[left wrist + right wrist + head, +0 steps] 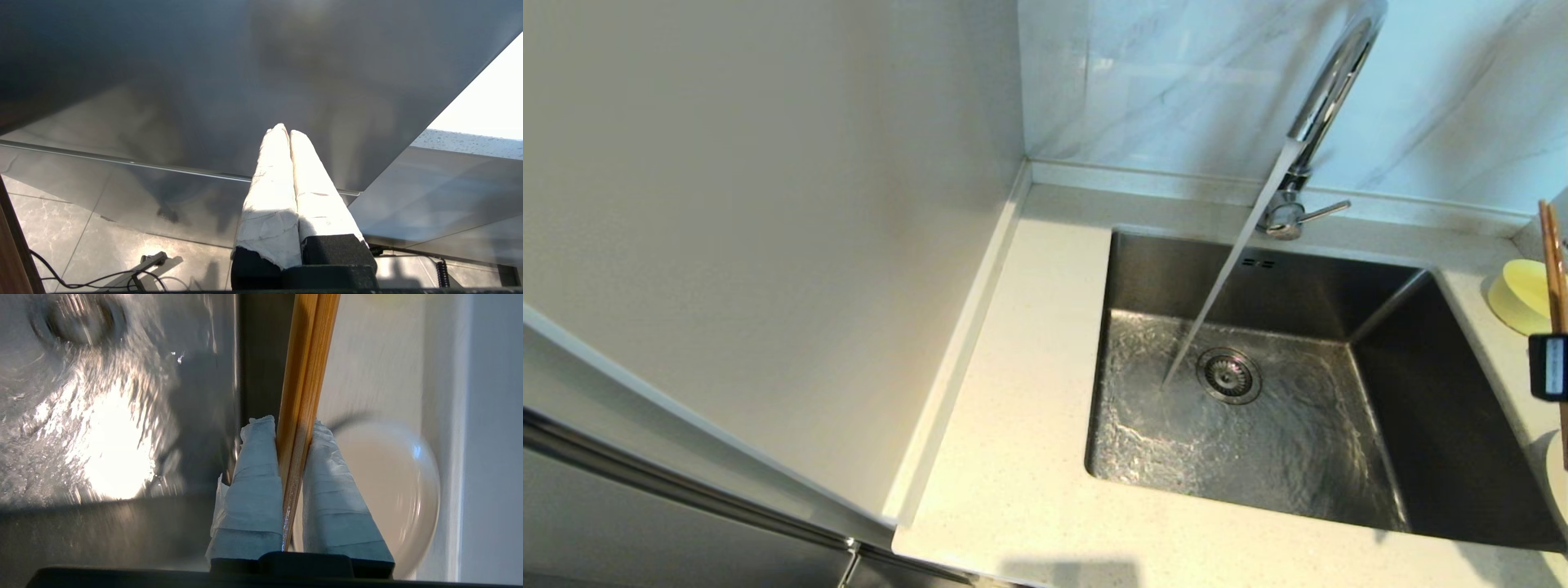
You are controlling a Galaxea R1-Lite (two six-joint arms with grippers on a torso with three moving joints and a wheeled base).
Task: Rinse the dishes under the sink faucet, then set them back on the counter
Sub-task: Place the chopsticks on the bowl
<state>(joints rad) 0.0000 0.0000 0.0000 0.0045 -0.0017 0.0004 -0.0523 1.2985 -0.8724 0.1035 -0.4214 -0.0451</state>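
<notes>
My right gripper [292,425] is shut on the brown wooden chopsticks [304,375], which stick out past the fingertips. In the head view only a black part of this gripper [1552,366] shows at the right edge, with the chopsticks [1553,261] upright over the counter [1029,343] right of the sink [1258,273]. The pale-yellow bowl [1521,296] sits behind them. The off-white plate [392,490] lies on the counter under the gripper. Water [1217,294] runs from the chrome faucet [1327,90] into the sink beside the drain strainer [1228,375]. My left gripper [288,131] is shut and empty.
A grey-veined marble wall panel [1192,73] stands behind the faucet and a plain pale wall [768,204] bounds the counter on the left. The left arm hangs low beside a grey cabinet front [204,81], above a tiled floor with cables [102,281].
</notes>
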